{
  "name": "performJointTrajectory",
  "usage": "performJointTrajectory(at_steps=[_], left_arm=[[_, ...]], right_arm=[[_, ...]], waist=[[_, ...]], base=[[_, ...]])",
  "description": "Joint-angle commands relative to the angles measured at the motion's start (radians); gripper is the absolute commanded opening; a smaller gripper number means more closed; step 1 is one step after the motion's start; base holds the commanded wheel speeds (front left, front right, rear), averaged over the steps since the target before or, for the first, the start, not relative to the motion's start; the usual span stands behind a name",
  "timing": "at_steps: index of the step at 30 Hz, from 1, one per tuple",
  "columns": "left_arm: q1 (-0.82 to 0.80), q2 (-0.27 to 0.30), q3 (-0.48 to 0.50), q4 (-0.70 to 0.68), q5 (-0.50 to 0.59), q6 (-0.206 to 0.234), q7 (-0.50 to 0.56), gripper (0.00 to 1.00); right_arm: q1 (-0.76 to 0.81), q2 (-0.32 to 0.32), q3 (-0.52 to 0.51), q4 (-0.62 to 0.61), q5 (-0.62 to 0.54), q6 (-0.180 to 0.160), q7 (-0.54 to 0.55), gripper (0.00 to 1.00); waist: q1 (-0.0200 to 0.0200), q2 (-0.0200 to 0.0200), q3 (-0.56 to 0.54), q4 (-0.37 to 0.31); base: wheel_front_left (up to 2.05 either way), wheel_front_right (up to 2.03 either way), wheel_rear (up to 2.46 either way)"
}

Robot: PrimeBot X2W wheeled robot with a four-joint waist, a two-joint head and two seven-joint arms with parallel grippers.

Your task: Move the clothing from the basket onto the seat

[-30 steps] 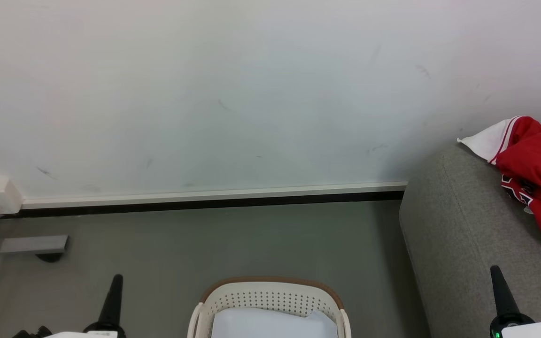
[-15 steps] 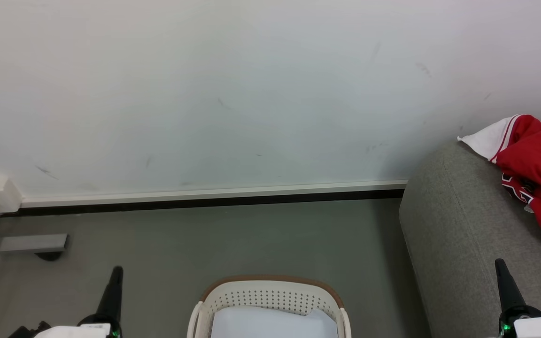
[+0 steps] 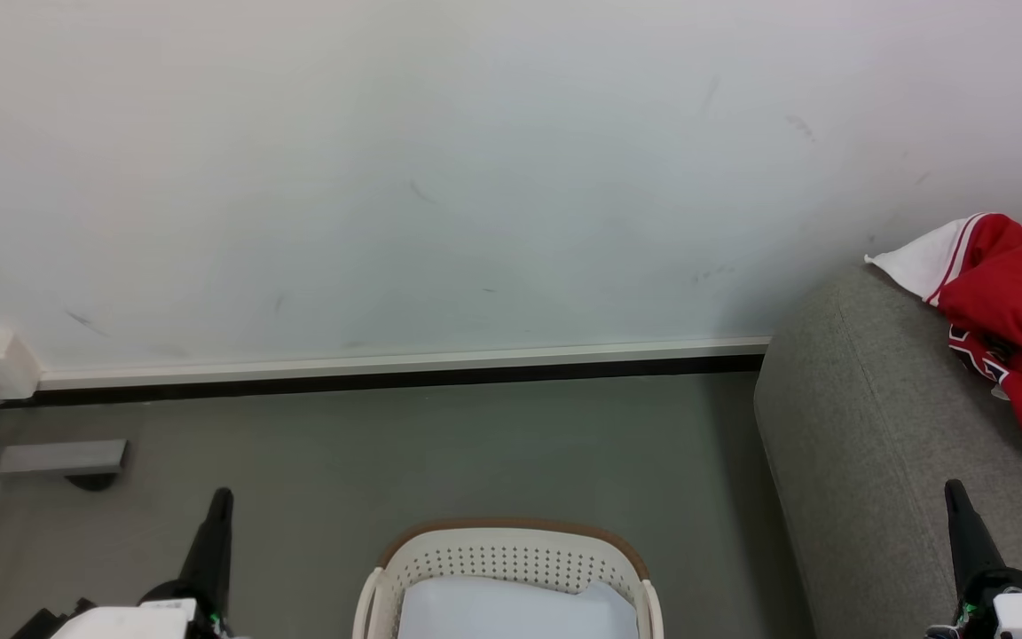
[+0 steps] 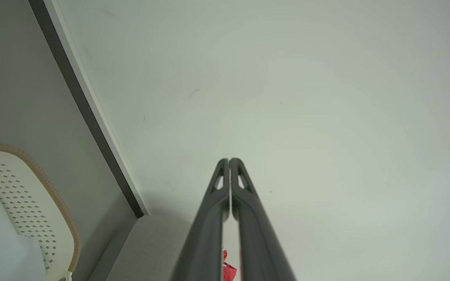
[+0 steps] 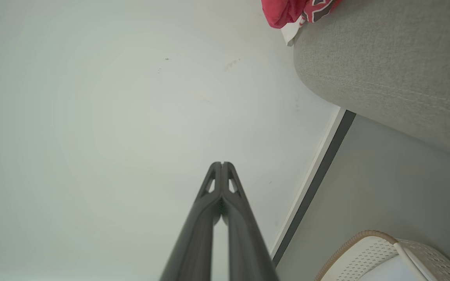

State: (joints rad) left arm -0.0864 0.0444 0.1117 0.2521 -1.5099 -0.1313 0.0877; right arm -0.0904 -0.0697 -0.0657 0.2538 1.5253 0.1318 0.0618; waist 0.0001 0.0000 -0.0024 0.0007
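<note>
Both grippers have drifted slightly outward and upward in the head view. The left gripper [image 3: 222, 495] and the right gripper [image 3: 953, 488] have their fingers pressed together and hold nothing. The red clothing [image 3: 1021, 311] lies on the sofa [image 3: 866, 426], at its far edge by the wall. Inside the basket [image 3: 511, 543] I see a white sheet [image 3: 515, 611], so the task seems finished.
</note>
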Motion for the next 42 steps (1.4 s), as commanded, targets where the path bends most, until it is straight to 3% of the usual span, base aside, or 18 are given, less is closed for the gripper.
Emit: performJointTrajectory(at_steps=[1,15,42], left_arm=[[-0.016,0.009,0.002,-0.005,-0.023,0.001,0.008,0.0],[-0.028,0.009,0.003,-0.009,-0.113,0.001,0.031,0.0],[-0.027,0.009,0.003,-0.008,-0.109,0.001,0.03,0.0]], right_arm=[[-0.013,-0.005,-0.006,-0.009,0.03,-0.002,0.009,0.0],[-0.021,-0.003,-0.024,-0.014,0.116,-0.002,0.033,0.0],[-0.022,0.004,-0.031,-0.012,0.104,-0.002,0.038,0.0]], waist=[[-0.0001,0.0,0.001,0.0],[-0.0001,0.0,0.005,-0.001],[-0.0001,0.0,0.006,-0.001]], base=[[0.0,0.0,0.0],[0.0,0.0,0.0],[0.0,0.0,0.0]])
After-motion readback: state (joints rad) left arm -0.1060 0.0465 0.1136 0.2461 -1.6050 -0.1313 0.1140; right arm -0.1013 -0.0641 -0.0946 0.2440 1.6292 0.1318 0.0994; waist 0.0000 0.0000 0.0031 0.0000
